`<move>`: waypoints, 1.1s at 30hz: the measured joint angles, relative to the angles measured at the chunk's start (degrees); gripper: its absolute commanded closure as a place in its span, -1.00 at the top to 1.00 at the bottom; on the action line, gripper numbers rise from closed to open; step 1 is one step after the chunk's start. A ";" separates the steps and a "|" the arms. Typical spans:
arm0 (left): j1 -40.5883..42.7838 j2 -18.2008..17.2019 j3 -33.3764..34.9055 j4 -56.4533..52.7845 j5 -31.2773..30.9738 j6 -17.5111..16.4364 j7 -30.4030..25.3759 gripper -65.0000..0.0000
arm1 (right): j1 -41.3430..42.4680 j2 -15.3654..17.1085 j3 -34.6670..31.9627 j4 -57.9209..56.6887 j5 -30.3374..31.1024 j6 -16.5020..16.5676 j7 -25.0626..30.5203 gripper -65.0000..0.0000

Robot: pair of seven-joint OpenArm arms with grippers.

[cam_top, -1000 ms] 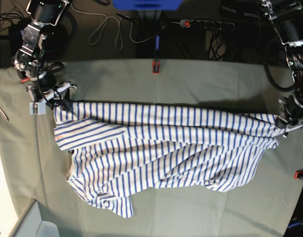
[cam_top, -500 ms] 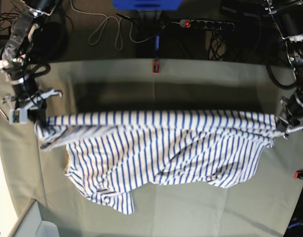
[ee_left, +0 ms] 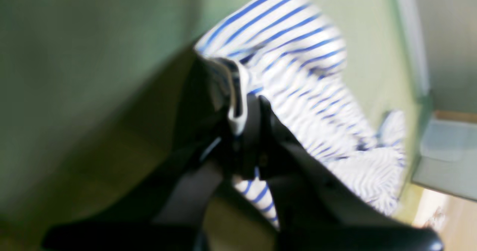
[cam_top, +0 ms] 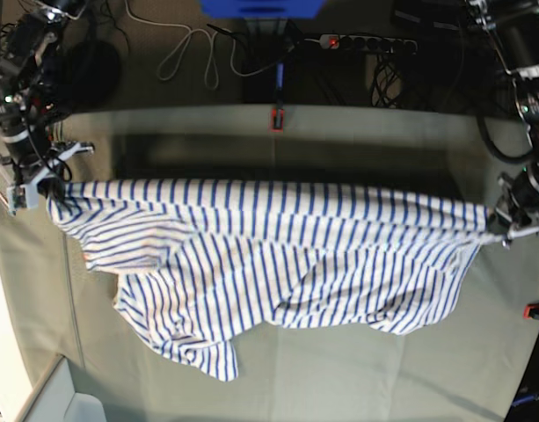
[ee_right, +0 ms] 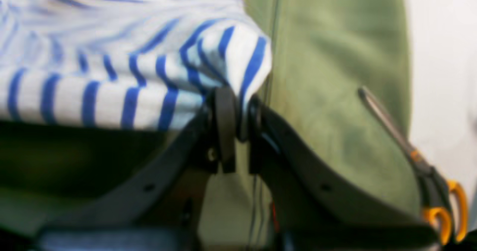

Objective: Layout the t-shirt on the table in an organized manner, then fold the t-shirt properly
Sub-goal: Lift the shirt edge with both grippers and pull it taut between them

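The white, blue-striped t-shirt (cam_top: 278, 264) hangs stretched across the grey-green table (cam_top: 357, 387), its upper edge pulled taut and lifted. Its lower part droops onto the cloth. At the left of the base view my right gripper (cam_top: 42, 186) is shut on one end of that edge. The right wrist view shows a striped fold (ee_right: 238, 68) pinched between the black fingers (ee_right: 223, 124). At the right of the base view my left gripper (cam_top: 501, 225) is shut on the other end. In the left wrist view the hem (ee_left: 236, 94) is clamped in my left gripper (ee_left: 244, 113).
Scissors with orange handles (ee_right: 417, 158) lie by the table's edge near my right gripper. Red clamps sit at the far edge (cam_top: 276, 118) and the right edge (cam_top: 538, 309). Behind the table are a power strip (cam_top: 366, 41) and a white cable (cam_top: 192, 48).
My right gripper has closed on the shirt's corner and pulled it outward to the left. The top edge has risen and drawn straight. The left gripper has barely moved.
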 measured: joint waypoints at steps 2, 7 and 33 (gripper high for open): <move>2.21 0.20 -1.40 -0.02 0.00 0.02 0.48 -1.00 | -1.81 0.02 -0.02 -0.07 0.17 0.00 0.33 -1.00; 6.84 0.44 -4.09 0.00 -0.15 -0.02 -0.07 -1.00 | -7.08 -1.55 -0.02 -0.44 -0.13 0.22 1.97 -1.00; 11.45 1.64 -4.17 -5.88 0.04 -0.02 -0.55 -0.98 | -11.93 -1.68 -0.11 -11.43 -0.09 0.17 12.79 -0.99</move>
